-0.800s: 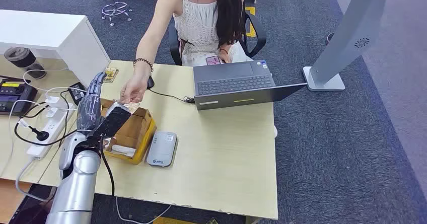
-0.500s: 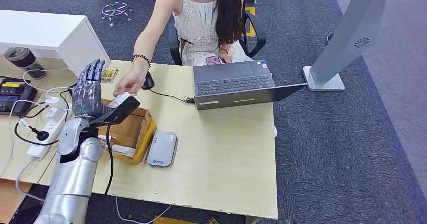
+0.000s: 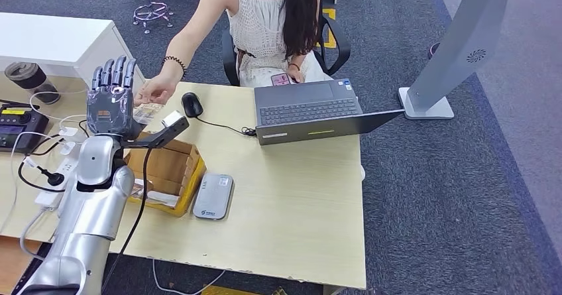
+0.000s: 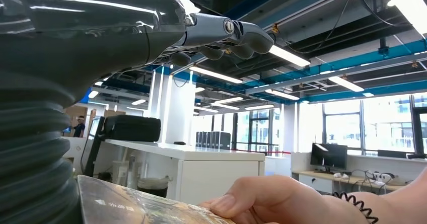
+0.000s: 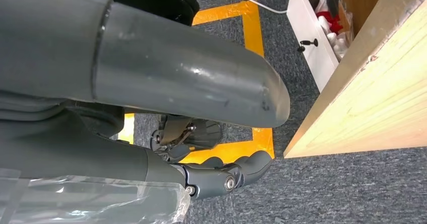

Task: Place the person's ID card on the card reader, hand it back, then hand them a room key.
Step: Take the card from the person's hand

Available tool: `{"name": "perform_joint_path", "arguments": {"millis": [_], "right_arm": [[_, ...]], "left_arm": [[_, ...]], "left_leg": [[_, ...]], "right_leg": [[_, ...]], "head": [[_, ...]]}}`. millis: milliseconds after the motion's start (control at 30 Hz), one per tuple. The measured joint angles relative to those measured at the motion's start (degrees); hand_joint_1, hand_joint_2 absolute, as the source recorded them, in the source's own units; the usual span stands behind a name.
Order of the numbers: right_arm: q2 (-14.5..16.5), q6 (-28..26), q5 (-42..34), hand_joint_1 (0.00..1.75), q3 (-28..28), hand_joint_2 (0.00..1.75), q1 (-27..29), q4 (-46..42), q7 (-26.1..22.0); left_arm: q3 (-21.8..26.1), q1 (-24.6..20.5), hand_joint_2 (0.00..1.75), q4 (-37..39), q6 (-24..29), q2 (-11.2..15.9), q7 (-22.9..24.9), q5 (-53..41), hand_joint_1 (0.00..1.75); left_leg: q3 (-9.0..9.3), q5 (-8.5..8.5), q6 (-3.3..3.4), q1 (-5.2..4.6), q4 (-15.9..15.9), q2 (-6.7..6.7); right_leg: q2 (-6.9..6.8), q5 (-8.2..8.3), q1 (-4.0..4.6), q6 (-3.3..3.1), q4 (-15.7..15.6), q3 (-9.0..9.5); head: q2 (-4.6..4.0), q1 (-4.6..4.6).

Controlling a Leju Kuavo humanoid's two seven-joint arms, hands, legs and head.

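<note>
Head view showed your left hand spread, holding nothing, beside the person's thin, stiff ID card, best pinched by its edge.

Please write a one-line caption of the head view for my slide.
Robot's raised left hand meets the seated person's hand holding a card above the wooden desk.

A laptop sits open on the table. A mouse lies near a box.
</note>
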Motion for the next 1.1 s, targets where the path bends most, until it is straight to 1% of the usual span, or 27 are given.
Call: {"name": "perform_joint_path", "arguments": {"millis": [200,233,333,367,567,1100], "right_arm": [[0.0,0.04,-0.75,0.0,0.0,0.0,-0.1,-0.01,-0.1],[0.0,0.04,-0.75,0.0,0.0,0.0,-0.13,-0.01,-0.11],[0.0,0.04,-0.76,0.0,0.0,0.0,-0.21,0.0,-0.13],[0.0,0.04,-0.77,0.0,0.0,0.0,-0.23,-0.01,-0.15],[0.0,0.04,-0.81,0.0,0.0,0.0,-0.27,-0.02,-0.3],[0.0,0.04,-0.81,0.0,0.0,0.0,-0.28,-0.02,-0.3]], "left_arm": [[-0.74,-0.04,1.75,0.68,-0.08,0.37,0.21,-0.16,0.0],[-0.81,-0.04,1.75,0.69,-0.08,0.4,0.27,-0.16,0.19],[-0.93,-0.04,1.75,0.71,-0.17,0.49,0.44,-0.15,1.5],[-0.94,-0.04,1.75,0.72,-0.22,0.5,0.4,-0.09,1.75],[-0.96,-0.03,1.75,0.72,-0.16,0.62,-1.35,1.54,1.75],[-0.96,-0.03,1.75,0.72,-0.12,0.83,-1.54,1.8,1.75]], "left_leg": [[0.0,0.0,0.0,0.0,0.0,0.0],[0.0,0.0,0.0,0.0,0.0,0.0],[0.0,0.0,0.0,0.0,0.0,0.0],[0.0,0.0,0.0,0.0,0.0,0.0],[-0.01,0.0,0.0,0.0,0.0,0.0],[-0.01,0.0,0.0,0.0,0.0,-0.01]], "right_leg": [[0.0,0.0,0.0,0.0,0.0,0.0],[0.0,0.0,0.0,0.0,0.0,0.0],[0.0,0.0,0.01,0.0,0.0,0.0],[0.0,0.0,0.01,0.0,0.0,0.0],[0.0,0.0,0.01,0.0,0.0,0.0],[-0.01,0.0,0.01,0.0,0.0,0.0]], "head": [[0.0,0.0],[0.0,-0.01],[0.0,-0.01],[0.0,-0.01],[0.0,-0.01],[0.0,-0.01]]}}
